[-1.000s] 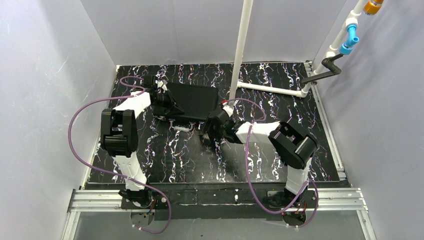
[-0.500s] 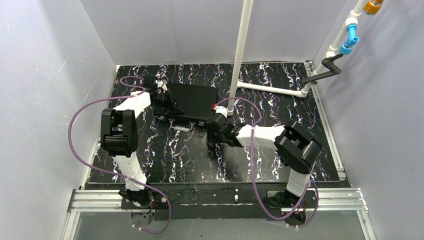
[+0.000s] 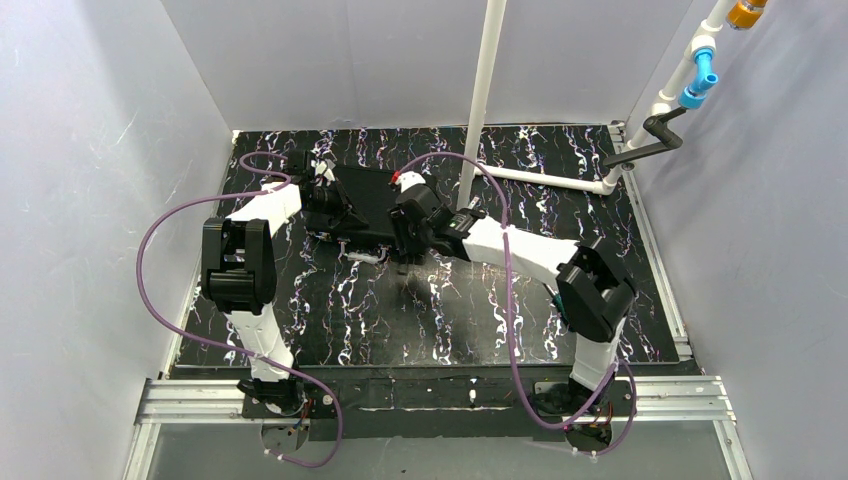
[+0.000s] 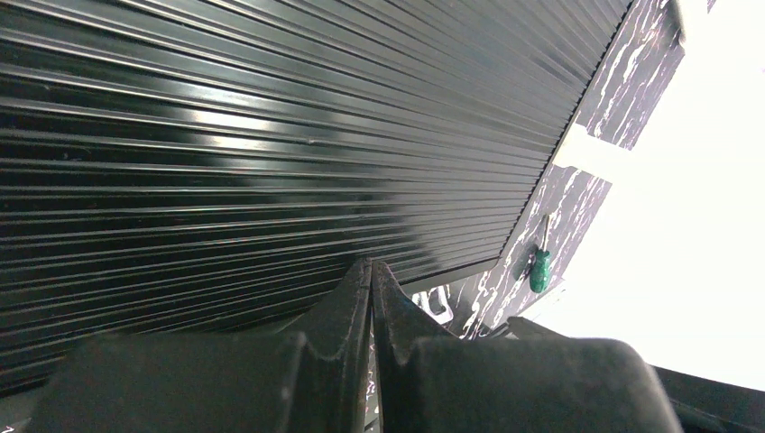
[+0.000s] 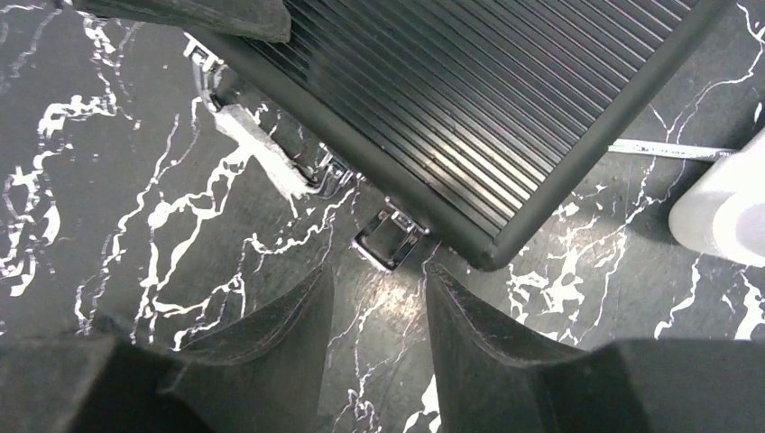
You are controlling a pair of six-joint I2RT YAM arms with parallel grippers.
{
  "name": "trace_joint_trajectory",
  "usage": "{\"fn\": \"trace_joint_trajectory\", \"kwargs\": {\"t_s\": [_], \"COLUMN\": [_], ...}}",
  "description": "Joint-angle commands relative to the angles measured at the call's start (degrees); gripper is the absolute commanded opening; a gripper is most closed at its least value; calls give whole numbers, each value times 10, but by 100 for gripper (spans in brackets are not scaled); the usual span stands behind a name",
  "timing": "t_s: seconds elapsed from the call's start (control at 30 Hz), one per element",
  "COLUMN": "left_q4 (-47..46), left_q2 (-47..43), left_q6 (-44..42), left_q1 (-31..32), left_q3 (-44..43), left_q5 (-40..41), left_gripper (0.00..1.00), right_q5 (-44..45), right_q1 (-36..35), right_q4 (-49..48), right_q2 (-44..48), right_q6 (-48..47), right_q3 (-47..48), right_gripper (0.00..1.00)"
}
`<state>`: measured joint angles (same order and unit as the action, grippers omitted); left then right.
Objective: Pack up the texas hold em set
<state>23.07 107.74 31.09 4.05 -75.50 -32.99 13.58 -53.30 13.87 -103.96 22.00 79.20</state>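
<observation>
The black case (image 3: pixel 375 198) of the set lies closed at the back middle of the mat. Its ribbed lid fills the left wrist view (image 4: pixel 271 135) and the top of the right wrist view (image 5: pixel 469 99). The chips, cards, discs and triangle are hidden. My left gripper (image 3: pixel 333 207) is shut, its tips (image 4: pixel 372 264) against the lid's left part. My right gripper (image 3: pixel 403 248) is open and empty. It hovers (image 5: pixel 379 271) just in front of a metal latch (image 5: pixel 390 236) near the case's front right corner. The case's handle (image 5: pixel 266 149) lies left of that latch.
A green-handled screwdriver (image 4: pixel 539 268) lies on the mat beyond the case. A white upright pole (image 3: pixel 480 100) stands just right of the case, with its base showing in the right wrist view (image 5: pixel 722 207). White pipes (image 3: pixel 545 178) run along the back right. White walls enclose the mat.
My right arm has swung left and away from me, bringing its open gripper from the mat to the case's front right latch. The left arm and case have not moved.
</observation>
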Motion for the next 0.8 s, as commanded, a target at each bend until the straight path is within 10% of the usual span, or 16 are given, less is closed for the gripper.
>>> {"fn": "trace_joint_trajectory", "kwargs": {"t_s": [0.0, 0.77], "left_q4": [54, 54], "left_q2": [11, 16], "left_q6": [-21, -22], "left_q1": [-2, -2], "left_q3": [4, 4], "left_q5": [43, 40], "left_gripper": [1, 1], "right_q5": [-12, -11], "right_q1": [4, 4], "right_q4": [27, 1], "right_q2": [-34, -140], "right_q6": [-40, -97], "right_q3": [34, 45], "right_gripper": [48, 23]}}
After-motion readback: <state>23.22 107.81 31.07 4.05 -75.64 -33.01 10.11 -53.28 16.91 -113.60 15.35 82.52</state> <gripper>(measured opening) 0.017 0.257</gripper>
